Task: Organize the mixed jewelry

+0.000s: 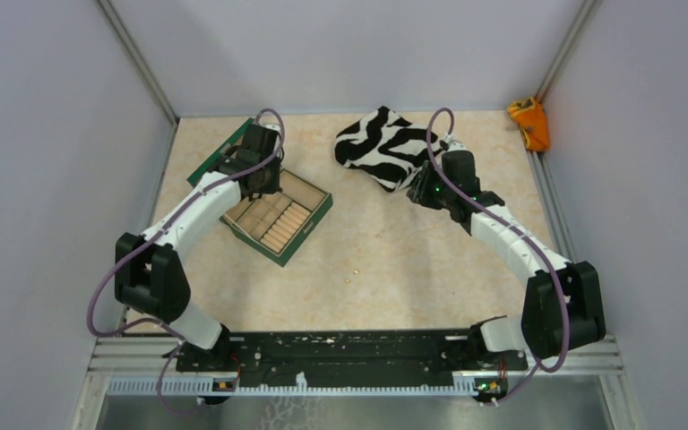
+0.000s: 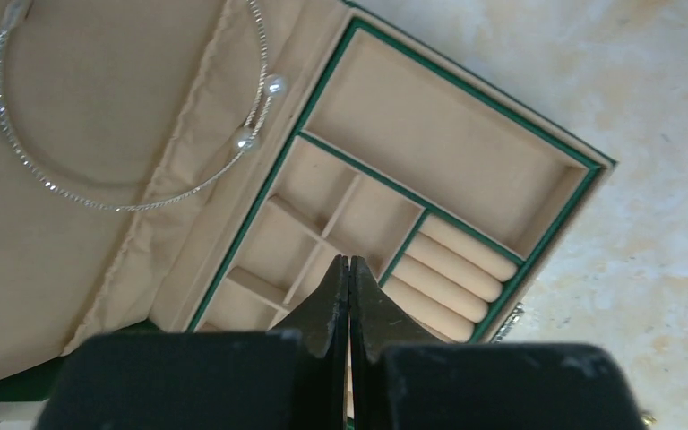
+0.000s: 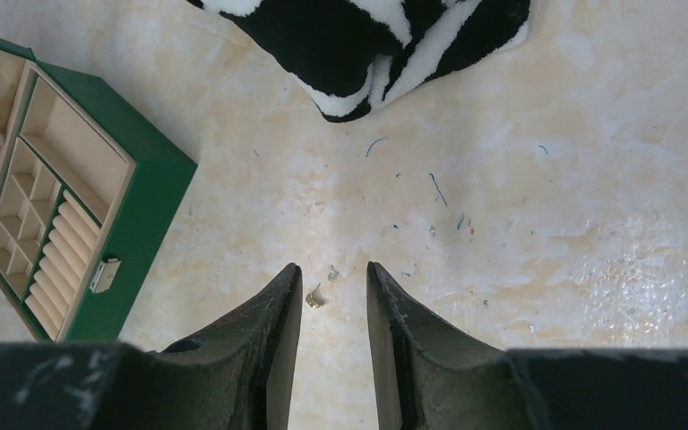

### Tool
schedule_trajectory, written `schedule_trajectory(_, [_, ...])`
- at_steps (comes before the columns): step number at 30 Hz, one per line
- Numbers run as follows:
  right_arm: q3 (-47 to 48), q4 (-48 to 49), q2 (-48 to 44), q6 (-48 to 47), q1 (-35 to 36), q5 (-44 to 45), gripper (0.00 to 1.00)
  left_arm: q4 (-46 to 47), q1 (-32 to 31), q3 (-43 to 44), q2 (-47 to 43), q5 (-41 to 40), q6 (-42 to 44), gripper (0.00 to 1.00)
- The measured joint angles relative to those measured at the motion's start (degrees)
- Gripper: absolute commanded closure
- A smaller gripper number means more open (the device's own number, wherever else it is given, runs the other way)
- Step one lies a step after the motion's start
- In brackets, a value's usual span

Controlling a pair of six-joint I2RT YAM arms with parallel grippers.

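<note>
The right gripper, parted and empty, hovers some way from a gold speck it likely must pinch next; the left gripper sits clenched.

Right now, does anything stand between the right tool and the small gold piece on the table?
Nothing visible does. The gold piece lies on the table ahead of the right tool's open jaws.

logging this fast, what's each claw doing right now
left claw: closed, holding nothing
right claw: open, holding nothing
</note>
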Motion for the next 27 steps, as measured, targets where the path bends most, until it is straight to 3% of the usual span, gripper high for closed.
schedule_trajectory(11, [0.0, 0.1, 0.4, -0.2, 0.0, 0.1, 0.67, 5.4, 2.1, -5.6, 1.7, -2.4, 0.0, 1.0])
schedule_trajectory(27, [0.0, -0.1, 1.3, -0.3, 0.0, -0.2, 0.68, 12.3, 2.5, -5.9, 8.4, -6.1, 0.0, 1.0])
